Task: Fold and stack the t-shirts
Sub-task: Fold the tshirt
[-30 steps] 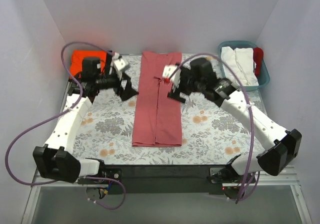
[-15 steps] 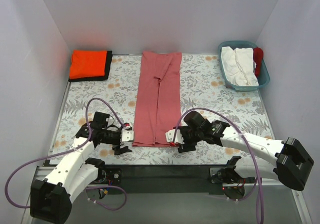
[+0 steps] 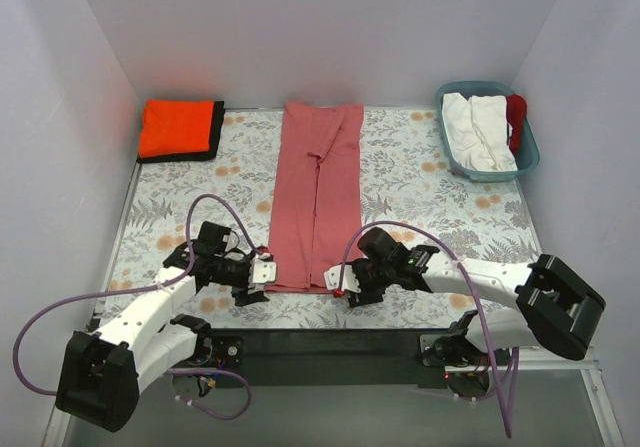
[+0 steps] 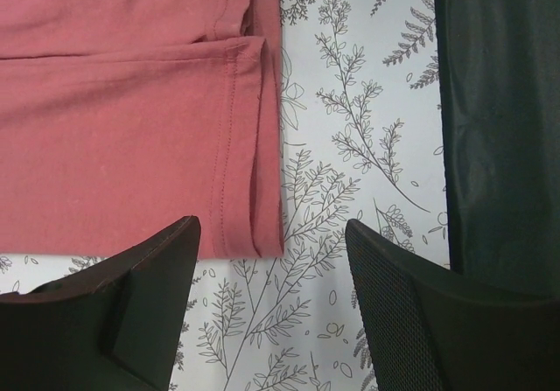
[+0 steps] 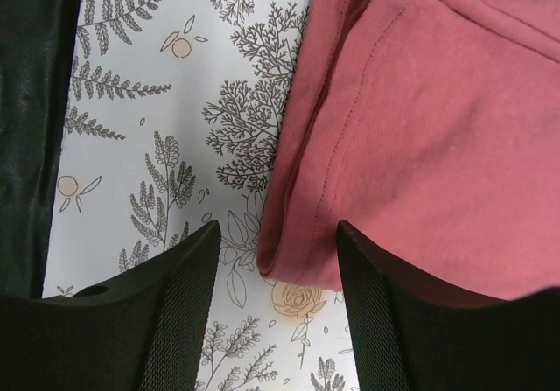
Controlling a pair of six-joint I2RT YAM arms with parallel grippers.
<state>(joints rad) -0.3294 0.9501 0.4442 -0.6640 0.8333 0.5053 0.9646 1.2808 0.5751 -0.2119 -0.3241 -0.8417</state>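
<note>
In the middle of the table [image 3: 430, 182] lies the rose shirt [image 3: 315, 197], folded into a long strip that runs from the far edge toward the arms. At its near left corner the left jaws stand open, one finger [image 4: 131, 312] over the hem and the other over bare table. At its near right corner the right jaws are spread the same way. Far to its left, the orange shirt [image 3: 176, 127] sits folded on the black shirt [image 3: 216, 132]. Far to its right, a basket [image 3: 530, 153] holds white cloth.
</note>
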